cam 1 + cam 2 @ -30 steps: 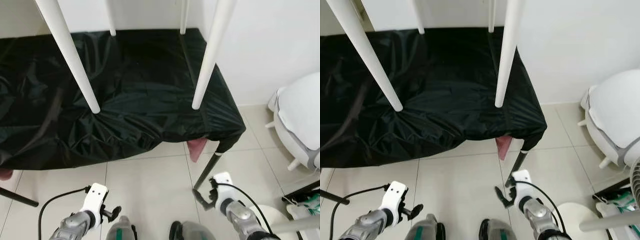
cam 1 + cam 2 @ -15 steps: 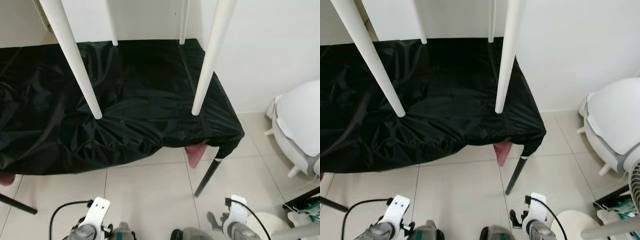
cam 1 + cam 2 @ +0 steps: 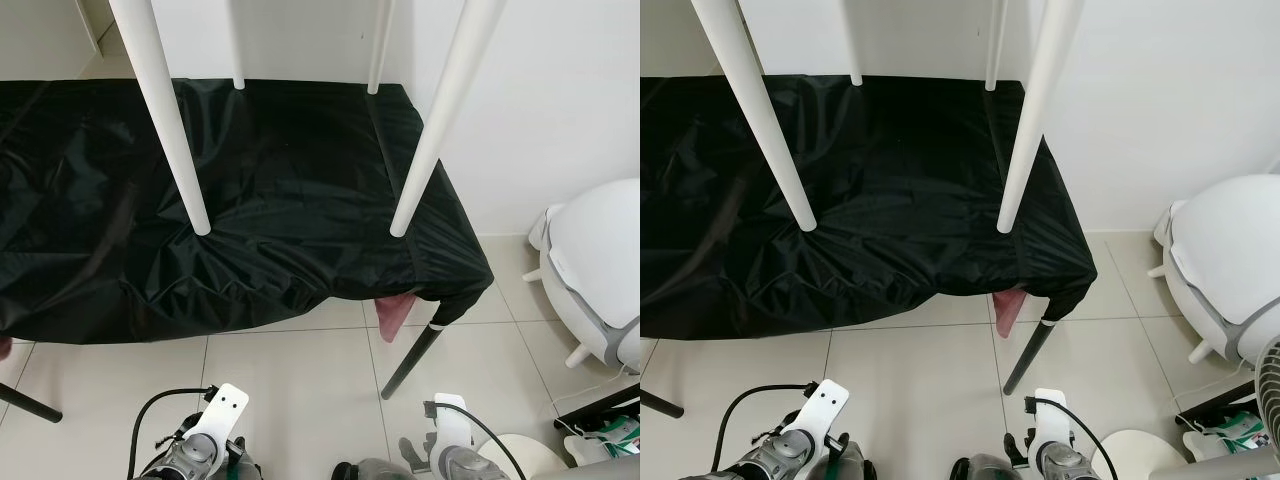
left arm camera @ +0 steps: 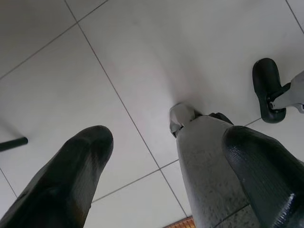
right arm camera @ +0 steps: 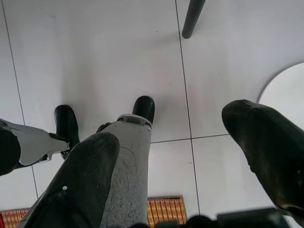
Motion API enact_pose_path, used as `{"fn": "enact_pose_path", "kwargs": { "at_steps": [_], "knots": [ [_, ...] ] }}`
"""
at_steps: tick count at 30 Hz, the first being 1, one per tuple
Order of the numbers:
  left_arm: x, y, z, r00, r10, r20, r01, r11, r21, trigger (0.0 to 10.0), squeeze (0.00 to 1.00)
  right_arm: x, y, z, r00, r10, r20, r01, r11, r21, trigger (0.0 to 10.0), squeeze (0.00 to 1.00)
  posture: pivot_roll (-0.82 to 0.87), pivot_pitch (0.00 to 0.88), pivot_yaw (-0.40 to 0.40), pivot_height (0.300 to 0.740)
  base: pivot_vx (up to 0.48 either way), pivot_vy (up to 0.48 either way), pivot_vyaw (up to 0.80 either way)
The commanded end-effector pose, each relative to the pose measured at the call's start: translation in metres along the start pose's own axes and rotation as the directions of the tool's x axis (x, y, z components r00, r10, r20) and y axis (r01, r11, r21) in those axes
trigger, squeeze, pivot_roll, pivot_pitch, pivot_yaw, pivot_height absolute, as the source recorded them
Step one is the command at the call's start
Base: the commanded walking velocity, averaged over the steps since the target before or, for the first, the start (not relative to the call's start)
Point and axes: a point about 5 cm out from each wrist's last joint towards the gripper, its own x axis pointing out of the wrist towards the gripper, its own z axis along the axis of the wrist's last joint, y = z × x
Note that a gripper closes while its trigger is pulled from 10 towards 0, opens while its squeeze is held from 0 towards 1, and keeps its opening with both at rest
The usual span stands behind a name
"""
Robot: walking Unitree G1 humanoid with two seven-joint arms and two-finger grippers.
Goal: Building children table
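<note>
Counter [image 3: 60,290] under black sheeting spans the far half of the scene, and on it the children table stands upright, its four white legs [image 3: 427,150] reaching up past the top of the view, two near and two far. All four look fitted, so assembly seems largely done; the table is already upright. A white fan [image 3: 600,270] sits on the tiled floor [image 3: 290,380] at right. Both arms hang low and near: the left pincer [image 4: 161,185] and the right pincer [image 5: 185,185] each have fingers spread, grasping nothing.
</note>
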Motion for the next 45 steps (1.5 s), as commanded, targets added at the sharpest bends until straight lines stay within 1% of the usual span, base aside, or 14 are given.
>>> {"fn": "enact_pose_path", "kwargs": {
  "at_steps": [1, 4, 7, 18, 21, 24, 30, 31, 32, 33, 34, 36, 40, 45],
  "knots": [
    [-0.002, 0.001, -0.011, 0.997, 0.061, -0.04, -0.062, 0.998, -0.029, 10.0, 0.0, 0.0, 0.003, -0.005, 1.0, -0.003, -0.027, 0.003, 1.0, 0.002, 10.0, 0.0, -0.02, 0.0, -0.039, 0.74, 0.0, 0.0, 0.0],
    [-0.001, -0.008, -0.013, 0.998, 0.038, -0.044, -0.04, 0.998, -0.047, 10.0, 0.0, 0.0, 0.002, -0.006, 0.999, -0.008, -0.036, 0.007, 1.0, -0.023, 10.0, 0.0, -0.01, 0.0, -0.044, 0.74, 0.0, 0.0, 0.0],
    [-0.001, -0.012, -0.01, 0.999, 0.031, -0.033, -0.032, 0.999, -0.04, 10.0, 0.0, -0.001, 0.002, -0.007, 0.999, -0.006, -0.041, 0.005, 0.999, -0.035, 10.0, 0.0, -0.01, 0.0, -0.043, 0.74, 0.0, 0.0, 0.0],
    [0.0, -0.013, -0.007, 1.0, 0.004, -0.025, -0.005, 1.0, -0.024, 10.0, 0.0, -0.002, -0.001, -0.014, 0.998, -0.019, -0.063, 0.017, 0.999, -0.037, 10.0, 0.0, -0.03, 0.0, -0.053, 0.74, 0.0, 0.0, 0.0],
    [0.0, -0.019, -0.005, 1.0, -0.03, -0.006, 0.029, 0.998, -0.063, 10.0, 0.0, -0.004, -0.006, -0.019, 0.997, -0.025, -0.073, 0.022, 0.999, -0.039, 10.0, 0.0, -0.06, 0.0, -0.06, 0.74, 0.0, 0.0, 0.0],
    [0.0, -0.027, 0.0, 0.999, -0.037, 0.01, 0.037, 0.998, -0.046, 10.0, 0.0, -0.006, -0.009, -0.022, 0.997, -0.028, -0.077, 0.025, 0.999, -0.041, 10.0, 0.0, -0.06, 0.0, -0.053, 0.74, 0.0, 0.0, 0.0],
    [0.0, -0.025, -0.004, 1.0, -0.02, 0.006, 0.02, 0.999, -0.029, 10.0, 0.0, -0.008, -0.017, -0.026, 0.995, -0.053, -0.083, 0.05, 0.998, -0.033, 10.0, 0.0, -0.03, 0.0, -0.032, 0.74, 0.0, 0.0, 0.0],
    [-0.001, -0.023, -0.009, 1.0, 0.004, -0.015, -0.005, 0.997, -0.082, 10.0, 0.0, -0.009, -0.018, -0.026, 0.995, -0.06, -0.085, 0.058, 0.998, -0.03, 10.0, 0.0, -0.03, 0.0, -0.016, 0.74, 0.0, 0.0, 0.0],
    [-0.001, -0.023, -0.009, 1.0, 0.004, -0.015, -0.005, 0.997, -0.082, 10.0, 0.0, -0.009, -0.018, -0.026, 0.995, -0.06, -0.085, 0.058, 0.998, -0.03, 10.0, 0.0, -0.03, 0.0, -0.016, 0.74, 0.0, 0.0, 0.0],
    [-0.002, -0.02, -0.015, 0.999, 0.03, -0.042, -0.036, 0.988, -0.148, 10.0, 0.0, -0.009, -0.019, -0.026, 0.994, -0.07, -0.085, 0.068, 0.997, -0.02, 10.0, 0.0, -0.03, 0.0, -0.005, 0.74, 0.0, 0.0, 0.0],
    [-0.002, -0.02, -0.015, 0.999, 0.03, -0.042, -0.036, 0.988, -0.148, 10.0, 0.0, -0.009, -0.019, -0.026, 0.994, -0.07, -0.085, 0.068, 0.997, -0.02, 10.0, 0.0, -0.03, 0.0, -0.005, 0.74, 0.0, 0.0, 0.0],
    [-0.003, -0.02, -0.023, 0.996, 0.041, -0.078, -0.056, 0.978, -0.201, 10.0, 0.0, -0.008, -0.02, -0.024, 0.993, -0.086, -0.082, 0.087, 0.996, 0.006, 10.0, 0.0, -0.05, 0.0, 0.005, 0.74, 0.0, 0.0, 0.0],
    [-0.004, -0.021, -0.023, 0.997, 0.028, -0.074, -0.04, 0.987, -0.158, 10.0, 0.0, -0.008, -0.019, -0.023, 0.993, -0.081, -0.081, 0.082, 0.997, 0.009, 10.0, 0.0, -0.04, 0.0, 0.002, 0.74, 0.0, 0.0, 0.0],
    [-0.003, -0.019, -0.022, 0.998, 0.027, -0.062, -0.037, 0.988, -0.153, 10.0, 0.0, -0.007, -0.016, -0.023, 0.994, -0.067, -0.081, 0.066, 0.998, -0.02, 10.0, 0.0, -0.04, 0.0, -0.001, 0.74, 0.0, 0.0, 0.0]
  ]
}}
